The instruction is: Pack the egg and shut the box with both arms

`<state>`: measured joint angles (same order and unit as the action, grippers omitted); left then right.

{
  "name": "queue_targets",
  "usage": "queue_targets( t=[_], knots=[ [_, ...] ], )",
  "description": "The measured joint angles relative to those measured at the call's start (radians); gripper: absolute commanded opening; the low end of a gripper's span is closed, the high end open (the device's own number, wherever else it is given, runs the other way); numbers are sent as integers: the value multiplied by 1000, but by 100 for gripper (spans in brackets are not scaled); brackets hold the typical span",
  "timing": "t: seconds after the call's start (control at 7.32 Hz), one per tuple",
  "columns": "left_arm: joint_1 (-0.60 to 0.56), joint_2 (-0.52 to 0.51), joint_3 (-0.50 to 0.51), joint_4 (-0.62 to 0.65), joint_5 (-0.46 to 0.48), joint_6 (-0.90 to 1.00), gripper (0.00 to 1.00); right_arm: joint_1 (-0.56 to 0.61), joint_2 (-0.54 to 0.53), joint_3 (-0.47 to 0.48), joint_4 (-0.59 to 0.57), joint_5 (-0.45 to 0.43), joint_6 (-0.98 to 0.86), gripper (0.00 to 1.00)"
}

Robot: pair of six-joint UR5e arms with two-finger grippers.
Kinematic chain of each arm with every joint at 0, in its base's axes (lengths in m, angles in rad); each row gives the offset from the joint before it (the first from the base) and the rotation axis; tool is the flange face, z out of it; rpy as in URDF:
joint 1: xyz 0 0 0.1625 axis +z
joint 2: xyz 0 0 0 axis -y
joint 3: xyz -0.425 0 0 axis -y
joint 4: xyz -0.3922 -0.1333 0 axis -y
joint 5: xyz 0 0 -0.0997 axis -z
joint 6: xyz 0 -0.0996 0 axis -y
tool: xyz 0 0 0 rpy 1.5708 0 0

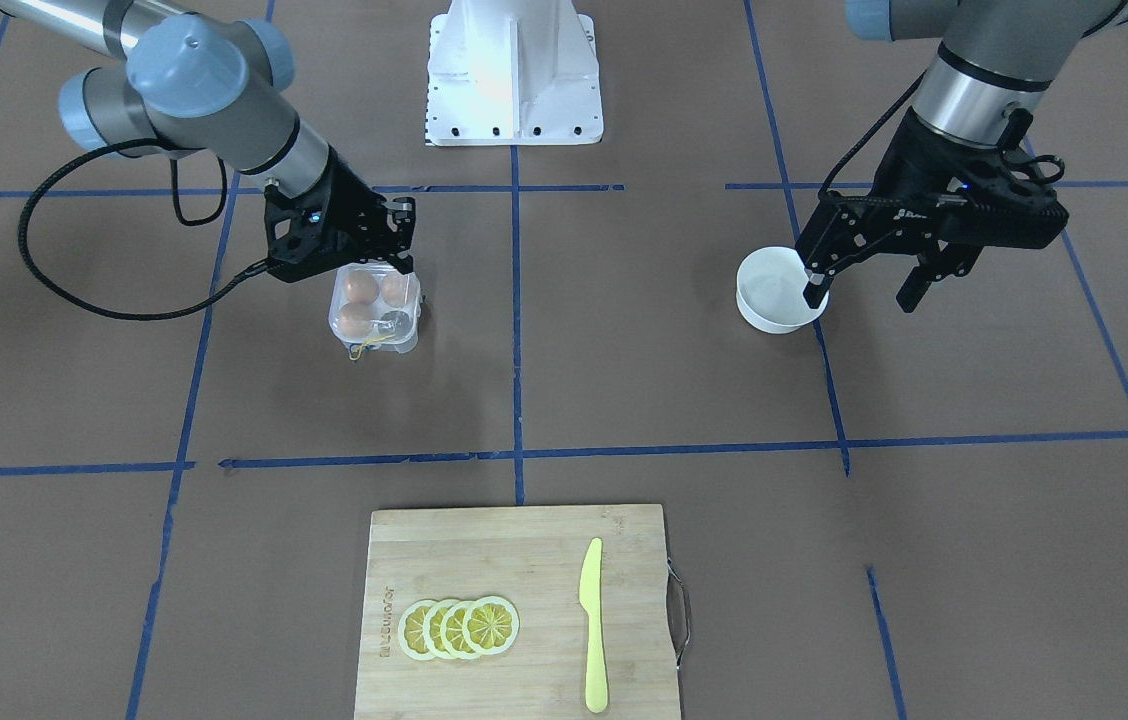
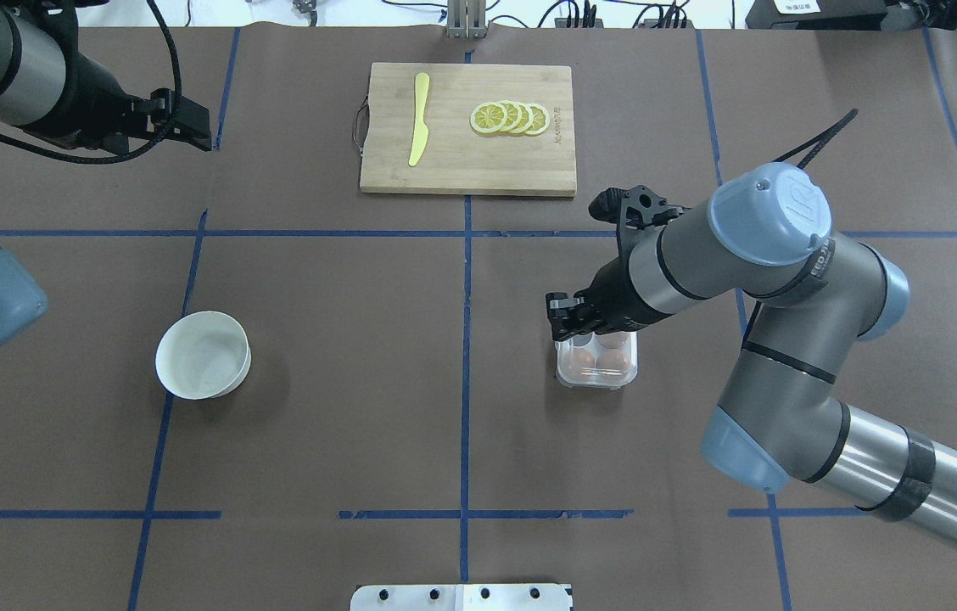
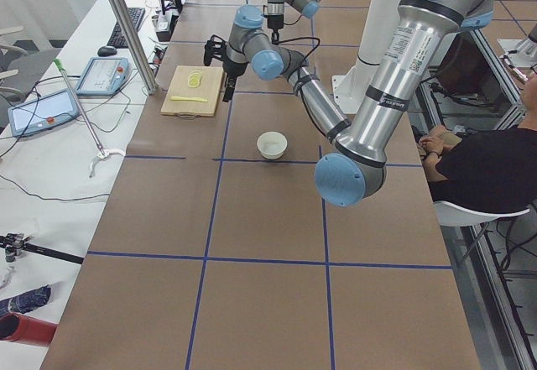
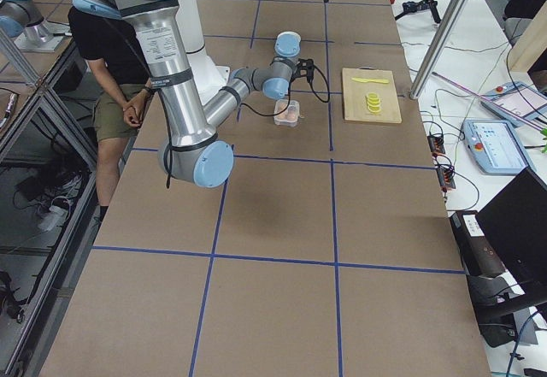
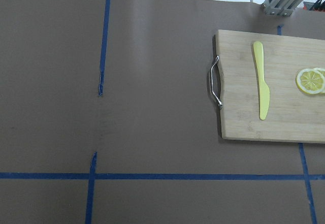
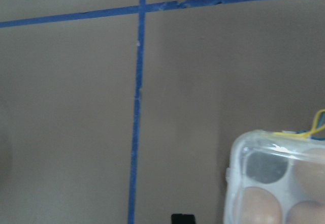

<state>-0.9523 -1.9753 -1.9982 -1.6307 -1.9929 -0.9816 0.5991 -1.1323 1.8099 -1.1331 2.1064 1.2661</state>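
Eggs (image 1: 359,288), three alike and orange-brown, sit in cups of the clear plastic egg box (image 1: 394,323), so the task's own egg cannot be singled out; the fourth cup is bare. The box rests on the brown table (image 1: 624,380) on the robot's right, and whether its lid is down is unclear. The right gripper (image 1: 386,250) hangs just above it; its jaws are shut. The left gripper (image 1: 862,290) is raised, jaws spread wide and holding nothing, near the white bowl (image 1: 762,300). Farther off lies a cutting board (image 1: 524,560) with lemon slices (image 1: 459,628) and a yellow knife (image 1: 592,625).
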Motion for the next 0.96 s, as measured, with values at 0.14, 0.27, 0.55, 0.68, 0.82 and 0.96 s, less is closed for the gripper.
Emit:
queue_targets(
  t=[0.14, 0.27, 0.55, 0.68, 0.82, 0.96],
  knots=[
    [-5, 17, 3, -4, -3, 21, 100, -8, 43, 1, -27, -5, 13, 99],
    [-22, 43, 3, -10, -16, 66, 100, -10, 81, 10, -66, -11, 44, 100],
    [-99, 114, 4, -15, -52, 218, 100, 2, 124, 79, -268, -85, 98, 100],
    [-152, 154, 5, -15, -70, 316, 100, 39, 121, 106, -368, -114, 76, 100],
    [-208, 194, 8, -14, -84, 420, 100, 107, 107, 120, -453, -122, 4, 100],
    [-264, 224, 21, -13, -90, 519, 100, 182, 78, 134, -531, -121, -118, 100]
  ],
)
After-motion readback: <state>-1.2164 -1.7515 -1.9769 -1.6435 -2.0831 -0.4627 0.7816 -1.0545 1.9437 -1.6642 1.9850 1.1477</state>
